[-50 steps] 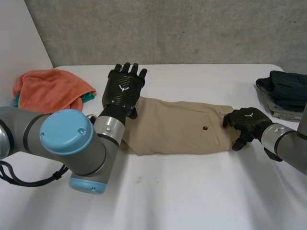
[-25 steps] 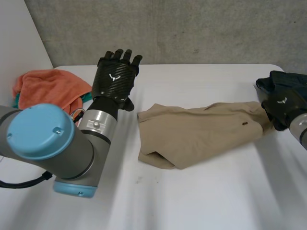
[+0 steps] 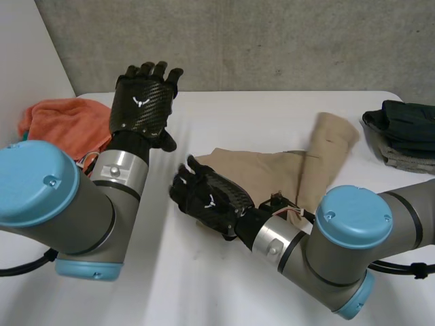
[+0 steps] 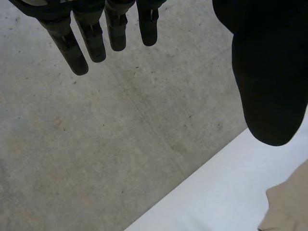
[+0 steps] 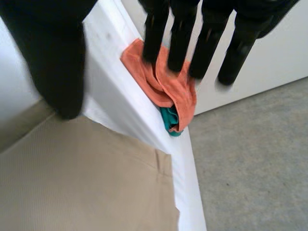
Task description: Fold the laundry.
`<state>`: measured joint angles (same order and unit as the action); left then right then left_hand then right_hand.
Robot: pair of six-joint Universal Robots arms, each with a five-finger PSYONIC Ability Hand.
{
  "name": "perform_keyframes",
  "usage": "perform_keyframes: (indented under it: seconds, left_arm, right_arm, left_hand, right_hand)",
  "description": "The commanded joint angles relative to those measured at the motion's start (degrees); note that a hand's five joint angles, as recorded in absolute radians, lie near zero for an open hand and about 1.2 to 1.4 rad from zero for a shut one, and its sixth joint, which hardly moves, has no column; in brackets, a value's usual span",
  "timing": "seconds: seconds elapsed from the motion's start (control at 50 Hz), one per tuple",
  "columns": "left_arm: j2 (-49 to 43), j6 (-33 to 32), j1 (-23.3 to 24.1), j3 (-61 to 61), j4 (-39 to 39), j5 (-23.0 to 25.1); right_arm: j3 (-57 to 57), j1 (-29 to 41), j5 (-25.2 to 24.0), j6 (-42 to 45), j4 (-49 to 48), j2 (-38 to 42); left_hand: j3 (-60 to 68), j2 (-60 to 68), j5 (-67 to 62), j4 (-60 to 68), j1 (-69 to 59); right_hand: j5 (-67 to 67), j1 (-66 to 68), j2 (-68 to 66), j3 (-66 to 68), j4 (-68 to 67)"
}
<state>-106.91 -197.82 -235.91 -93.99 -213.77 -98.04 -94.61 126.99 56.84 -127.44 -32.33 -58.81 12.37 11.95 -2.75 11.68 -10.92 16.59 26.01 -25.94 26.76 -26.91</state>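
Note:
Tan trousers [image 3: 262,170] lie across the middle of the white table [image 3: 272,109]. Their right end [image 3: 331,144] stands up in a loose fold behind my right forearm. My right hand [image 3: 207,197] hovers over the trousers' left end, open, with straight fingers [image 5: 207,43] and nothing held; the tan cloth [image 5: 86,178] lies under its palm. Raised above the table's back left part is my left hand [image 3: 143,102], open, clear of the trousers. Its straight fingers [image 4: 91,38] point past the table edge, and a corner of the tan cloth [image 4: 291,207] shows below its thumb.
An orange towel [image 3: 61,125] lies heaped at the table's left edge, with a teal cloth [image 5: 168,118] under it. A pile of dark folded clothes [image 3: 404,129] sits at the right edge. My right arm's elbow [image 3: 350,217] reaches over the table's front.
My right hand swept from the trousers' right end across to their left end and let go, leaving the right end thrown up. My left hand rose a little higher and drew back left.

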Motion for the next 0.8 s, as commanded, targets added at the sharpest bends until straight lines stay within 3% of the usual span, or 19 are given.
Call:
perform_keyframes:
  seconds: [0.02,0.08,0.16,0.22,0.28,0.34,0.42,0.48,0.6,0.8]
  left_arm:
    - [-1.11,-0.29,0.27,5.47,0.55,0.04]
    - [-2.51,-0.20,0.80,7.68,1.43,0.04]
    - [-3.48,-0.03,2.12,9.35,3.36,-0.05]
    - [-3.66,0.24,3.70,8.74,3.98,-0.05]
    - [-3.75,0.24,4.49,7.51,3.98,-0.05]
    - [-3.66,0.33,4.76,5.67,3.89,0.13]
    - [-3.75,0.33,4.84,5.40,3.89,0.13]
    - [-3.92,0.59,4.76,5.40,3.98,0.13]
    - [-4.27,1.55,4.49,5.31,3.98,0.04]
    - [-4.54,1.64,4.32,5.22,3.98,0.22]
  right_arm:
    - [-1.28,-4.98,5.55,-19.12,1.93,-11.74]
    - [-0.41,-9.98,8.01,-32.89,2.88,-15.53]
    - [1.70,-19.65,13.38,-41.48,8.06,-16.07]
    - [3.54,-28.59,15.05,-36.42,15.94,-13.98]
    - [4.17,-32.67,14.27,-30.96,19.75,-11.60]
    - [2.59,-38.99,9.45,-18.76,23.45,-7.56]
    - [0.48,-44.27,2.85,-11.43,23.46,-3.77]
    - [0.74,-46.39,-0.58,-10.72,23.37,-1.05]
    - [1.00,-49.64,-2.26,-10.54,20.91,1.24]
    - [2.41,-50.00,-5.95,-10.46,18.27,4.75]
  left_hand:
    - [-2.37,-1.95,2.75,-1.68,0.92]
    - [-2.37,-1.95,2.75,-1.68,0.92]
    - [-2.37,-1.95,2.75,-1.68,0.92]
    - [-2.37,-1.95,2.75,-1.68,0.92]
    - [-2.37,-1.95,2.75,-1.68,0.92]
    - [-2.37,-1.95,2.75,-1.68,0.92]
    - [-2.37,-1.95,2.75,-1.68,0.92]
    - [-2.37,-1.95,2.75,-1.68,0.92]
    - [-2.37,-1.95,2.75,-1.68,0.92]
    - [-2.37,-1.95,2.75,-1.68,0.92]
  right_hand:
    - [-16.33,-15.75,15.68,-16.50,16.65]
    - [-16.17,-15.59,15.52,-16.34,16.50]
    - [-15.33,-14.75,14.68,-15.50,15.65]
    - [-13.15,-12.57,12.50,-13.32,13.47]
    - [-11.63,-11.06,10.98,-11.81,11.96]
    - [-8.95,-8.37,8.30,-9.12,9.27]
    - [-8.10,-7.52,7.44,-8.27,8.42]
    - [-8.10,-7.52,7.44,-8.27,8.42]
    - [-6.25,-5.67,5.60,-6.42,6.57]
    - [8.87,9.45,-9.52,8.70,-8.55]
